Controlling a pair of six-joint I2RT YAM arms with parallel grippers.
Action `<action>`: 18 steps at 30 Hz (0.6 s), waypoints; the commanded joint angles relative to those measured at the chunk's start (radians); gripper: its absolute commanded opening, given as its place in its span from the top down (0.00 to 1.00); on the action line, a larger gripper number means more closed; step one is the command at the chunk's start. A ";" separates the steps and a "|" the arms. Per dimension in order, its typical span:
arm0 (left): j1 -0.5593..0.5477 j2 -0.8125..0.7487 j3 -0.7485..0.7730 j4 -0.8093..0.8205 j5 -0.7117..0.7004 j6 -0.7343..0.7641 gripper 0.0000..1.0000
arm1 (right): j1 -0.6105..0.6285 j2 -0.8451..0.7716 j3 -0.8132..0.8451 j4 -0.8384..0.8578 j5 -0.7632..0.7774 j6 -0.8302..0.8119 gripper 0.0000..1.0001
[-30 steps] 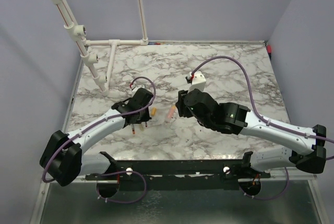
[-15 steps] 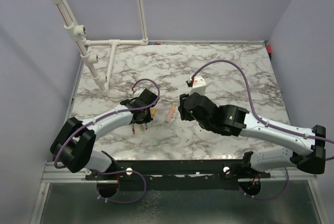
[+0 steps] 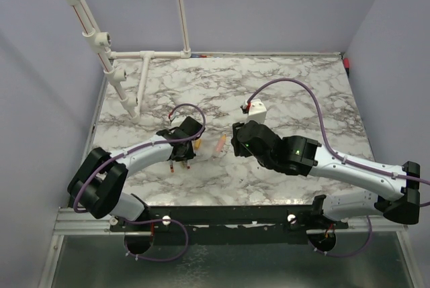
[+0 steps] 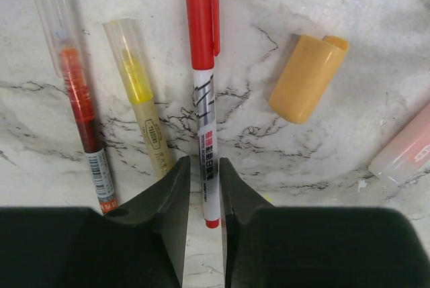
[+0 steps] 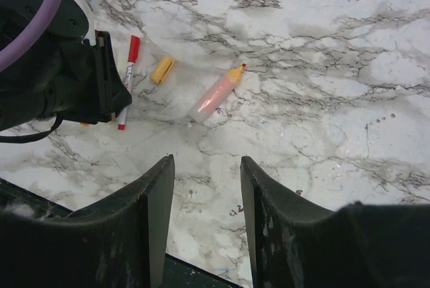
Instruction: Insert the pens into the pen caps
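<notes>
A white pen with a red cap point(image 4: 205, 100) lies flat on the marble. Its tail sits between the slightly parted jaws of my left gripper point(image 4: 204, 162), close against the right finger with a gap on the left. Left of it lie a yellow pen point(image 4: 138, 93) and a red pen point(image 4: 77, 93), both under clear caps. A loose yellow-orange pen cap point(image 4: 308, 78) lies to the right, with an uncapped salmon-pink pen point(image 5: 213, 97) beyond it. My right gripper point(image 5: 205, 162) hovers open and empty just right of the pink pen point(image 3: 221, 143).
A white pipe frame point(image 3: 144, 56) stands at the back left of the marble table point(image 3: 302, 93). Purple cables loop above both wrists. A black rail point(image 3: 228, 215) runs along the near edge.
My left gripper's jaws have parted a little around the red-capped pen, which now rests on the table. The left arm has dropped lower. The right arm has edged slightly forward.
</notes>
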 commanded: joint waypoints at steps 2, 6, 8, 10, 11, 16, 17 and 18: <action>0.011 -0.018 -0.031 0.009 -0.043 -0.011 0.75 | 0.002 0.005 -0.009 -0.009 0.014 0.012 0.52; 0.017 -0.055 -0.036 0.003 -0.056 -0.008 0.73 | 0.002 0.015 -0.006 -0.003 0.017 0.005 0.50; 0.019 -0.083 -0.029 -0.004 -0.053 0.005 0.71 | 0.002 0.021 -0.003 -0.005 0.018 0.000 0.50; 0.019 -0.109 -0.009 -0.013 -0.028 0.033 0.69 | 0.002 0.026 0.001 -0.010 0.021 0.000 0.49; 0.019 -0.122 0.004 -0.019 -0.013 0.048 0.67 | 0.002 0.027 0.002 -0.012 0.021 0.001 0.49; 0.020 -0.190 0.074 -0.047 0.024 0.108 0.57 | 0.001 0.021 0.013 -0.012 0.019 -0.004 0.46; 0.019 -0.199 0.089 -0.050 0.035 0.125 0.55 | 0.001 0.018 0.016 -0.015 0.023 -0.007 0.46; 0.019 -0.205 0.103 -0.052 0.049 0.146 0.55 | 0.001 0.014 0.019 -0.020 0.028 -0.008 0.45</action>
